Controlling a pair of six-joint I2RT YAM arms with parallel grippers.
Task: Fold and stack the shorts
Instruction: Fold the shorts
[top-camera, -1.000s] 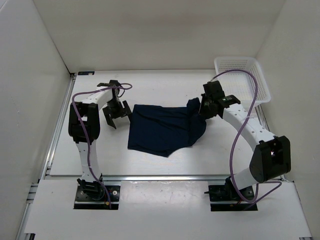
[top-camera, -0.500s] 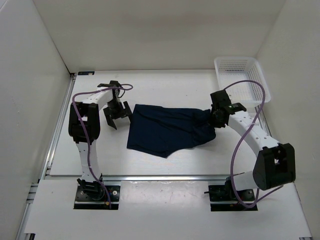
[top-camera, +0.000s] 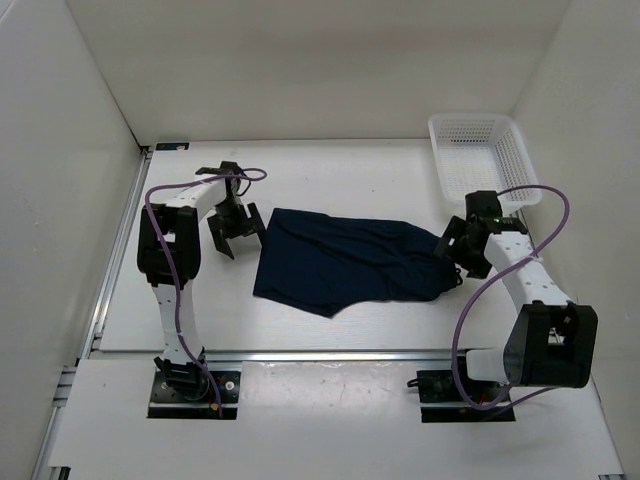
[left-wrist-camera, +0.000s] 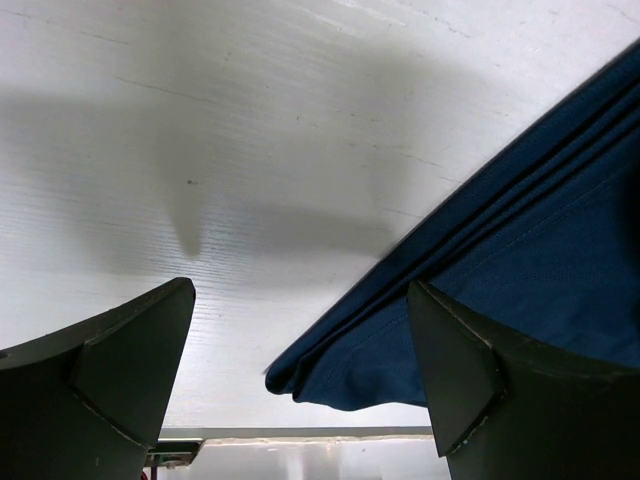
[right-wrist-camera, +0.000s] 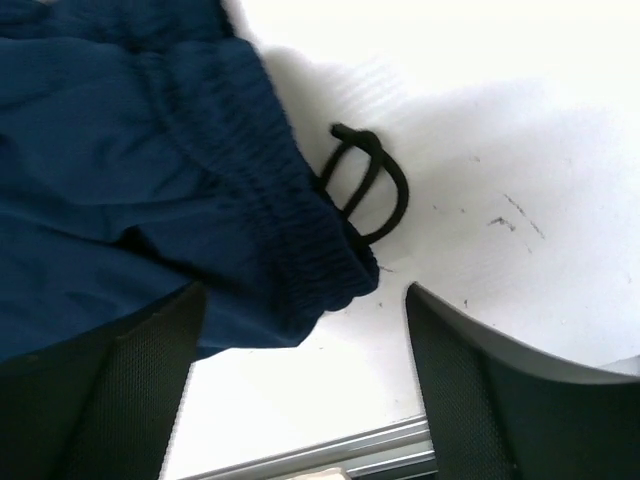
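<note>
- Shorts (top-camera: 340, 262) lie flat on the middle of the table (top-camera: 350, 180), with the waistband to the right.
- Right gripper (top-camera: 452, 262) hovers over the waistband end, jaws wide apart and gripping nothing; the drawstring (right-wrist-camera: 370, 185) loops onto the table between its fingers.
- Left gripper (top-camera: 240, 238) hangs just beside the shorts' left edge, jaws wide apart and empty.
- Basket (top-camera: 470, 119) sits in the far right corner.

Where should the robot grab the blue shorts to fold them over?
Probably the gathered waistband at the right end of the shorts, coming from the right with the right gripper. That edge is thick and bunched, easy to pinch, and lies between its open fingers, beside the drawstring loop.
</note>
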